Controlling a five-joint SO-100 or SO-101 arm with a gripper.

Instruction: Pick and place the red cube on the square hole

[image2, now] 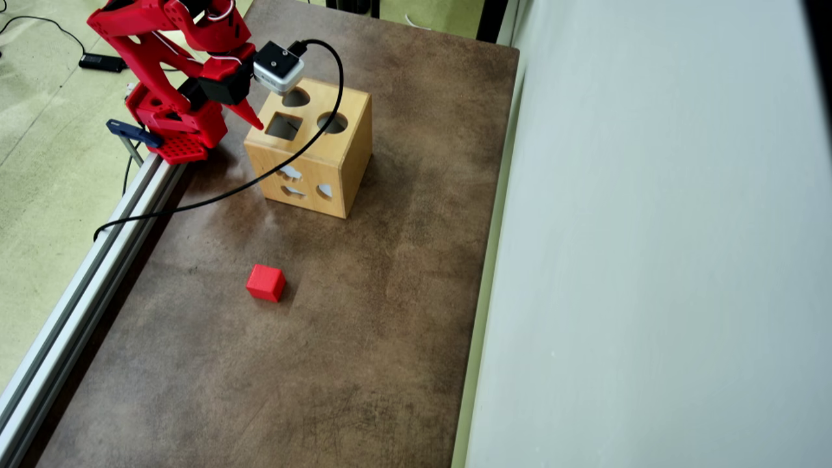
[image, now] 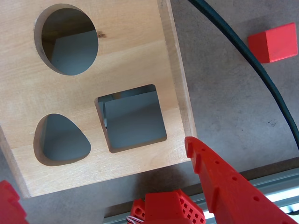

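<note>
Step in hand: reach, not yet begun. Gripper (image2: 250, 116) hangs empty, jaws parted, beside the wooden box (image2: 312, 153); the red cube (image2: 266, 283) sits on the table (image2: 364, 338), well apart at the box's 7 o'clock. Next move calls for swinging out to the cube, then carrying it to the square hole (image2: 284, 126).

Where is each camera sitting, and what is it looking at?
Wrist view: rides on the arm, looking down at the light wooden shape-sorter box with its dark square hole; a red gripper finger pokes in from below.
Overhead view: fixed high up, looking down on the brown table; part of the red arm shows at top left.
Both views show the box, the square hole, the small red plastic cube and the black cable.
</note>
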